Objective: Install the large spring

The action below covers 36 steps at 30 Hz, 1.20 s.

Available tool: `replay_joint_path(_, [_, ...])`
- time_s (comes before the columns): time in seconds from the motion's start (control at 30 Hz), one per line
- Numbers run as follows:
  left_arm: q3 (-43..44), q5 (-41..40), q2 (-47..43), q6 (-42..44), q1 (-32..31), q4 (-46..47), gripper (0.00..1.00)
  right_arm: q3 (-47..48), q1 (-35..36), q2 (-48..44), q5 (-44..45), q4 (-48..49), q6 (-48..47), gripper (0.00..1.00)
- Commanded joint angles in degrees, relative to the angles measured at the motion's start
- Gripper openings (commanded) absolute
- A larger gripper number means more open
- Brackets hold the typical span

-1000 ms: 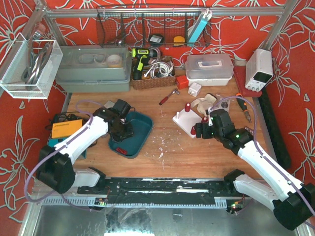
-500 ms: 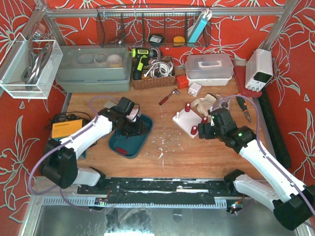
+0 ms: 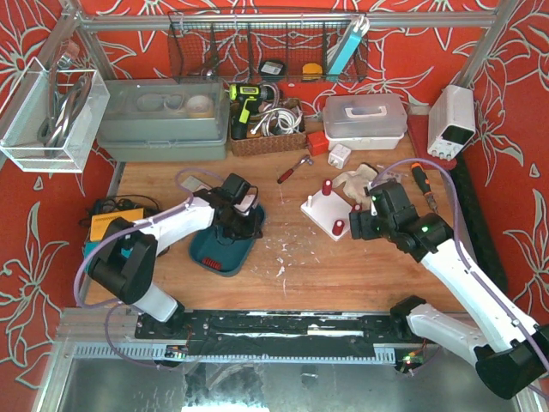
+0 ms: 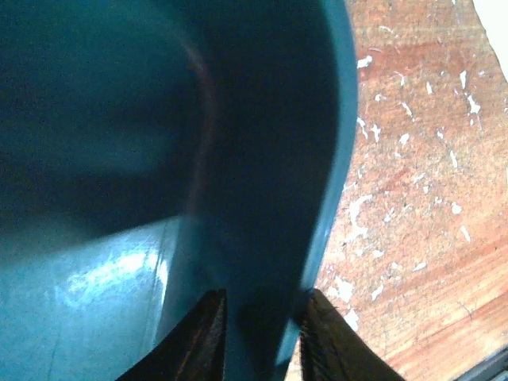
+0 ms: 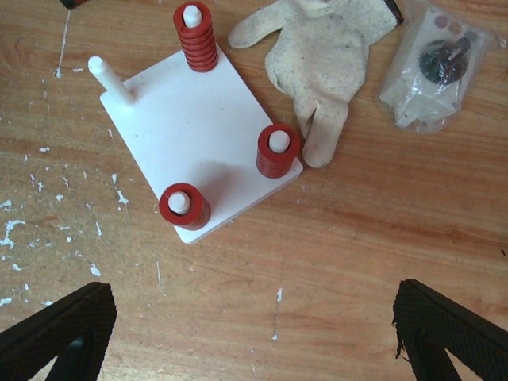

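A white peg board (image 5: 190, 119) lies on the wooden table with three red springs on its pegs: a tall one (image 5: 194, 36), one by the glove (image 5: 278, 151) and a wide one (image 5: 184, 208). The fourth peg (image 5: 107, 78) is bare. Which one is the large spring I cannot tell. My right gripper (image 5: 252, 317) hovers open and empty just near of the board (image 3: 324, 210). My left gripper (image 4: 262, 317) straddles the right wall of the teal tray (image 4: 262, 198), shut on it. A small red piece (image 3: 214, 263) lies at the tray's near end.
A cloth glove (image 5: 325, 63) and a plastic bag of parts (image 5: 432, 71) lie right behind the board. A hammer (image 3: 293, 168), an orange-handled tool (image 3: 423, 182), a power supply (image 3: 452, 120) and storage boxes (image 3: 163, 120) line the back. A yellow pad (image 3: 116, 225) sits left.
My left gripper has moved right across the tray to its right wall and closed on it; the tray has turned and shifted a little. The right gripper has risen slightly, staying open.
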Motion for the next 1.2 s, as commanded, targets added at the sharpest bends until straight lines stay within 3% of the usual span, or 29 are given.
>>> replay_joint_path(0.0, [2.1, -2.7, 2.1, -1.8, -0.2, 1.3, 0.28, 1.6, -0.2, -1.7, 1.4, -3.5, -1.3, 0.96])
replay_joint_path(0.3, [4.7, -5.1, 4.9, -3.2, -0.2, 1.2, 0.19, 1.4, -0.2, -3.9, 1.8, -4.8, -1.1, 0.96])
replay_joint_path(0.8, [6.5, -8.2, 4.2, -4.1, -0.2, 1.5, 0.18, 2.4, -0.2, -4.6, 1.8, -5.5, -2.1, 0.96])
replay_joint_path(0.97, [6.6, -5.4, 5.3, 3.3, -0.5, 1.9, 0.23, 2.5, -0.2, -5.1, 2.3, -5.5, -1.9, 0.96])
replay_joint_path(1.17, [7.1, -7.3, 2.9, 11.5, -0.5, -2.2, 0.16, 2.2, -0.2, -6.0, 2.3, -3.7, 0.1, 0.96])
